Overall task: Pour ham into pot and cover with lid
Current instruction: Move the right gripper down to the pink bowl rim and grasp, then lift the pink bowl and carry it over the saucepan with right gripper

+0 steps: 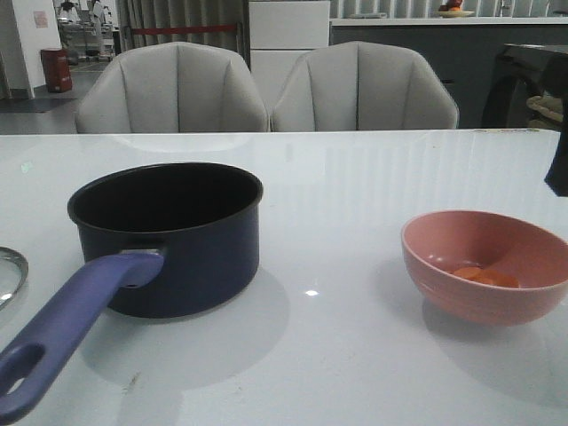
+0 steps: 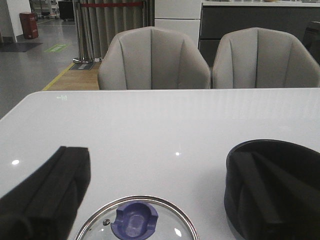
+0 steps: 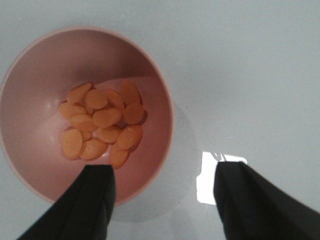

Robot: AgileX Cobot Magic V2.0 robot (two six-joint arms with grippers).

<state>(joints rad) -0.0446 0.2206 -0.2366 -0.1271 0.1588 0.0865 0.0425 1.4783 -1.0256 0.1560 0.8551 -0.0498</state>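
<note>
Surface: glossy white table point(image 1: 355, 204), reflecting ceiling lights as small bright spots.

Room: two pale grey upholstered chairs point(image 1: 173, 89) just behind the far edge; beyond them a grey floor, a red bin point(image 1: 55, 69) at far left, curtains and a white cabinet.

Pot point(image 1: 169, 235): dark navy, upright on the left half of the table, interior dark, nothing visible inside. Its blue handle point(image 1: 67, 333) points toward the camera, eyelet at the near end.

Pink bowl point(image 1: 484, 275): upright on the right half, well apart from the pot. Ham point(image 1: 484, 275): orange slices lying in the bowl's bottom.

Lid point(image 1: 7, 271): only a sliver of steel rim at the left edge in the front view, flat on the table beside the pot.

Left wrist view only: the lid's glass and blue-purple knob point(image 2: 134, 222) appear knob-up; left gripper point(image 2: 165, 200) hangs above it with fingers spread wide, holding nothing; the pot point(image 2: 235, 165) sits behind one finger.

Right wrist view only: the ham point(image 3: 100, 127) counts as more than a dozen oval slices heaped in the bowl point(image 3: 145, 65); right gripper point(image 3: 165, 200) is open wide, one finger over the bowl's rim, the other over bare table, gripping nothing
</note>
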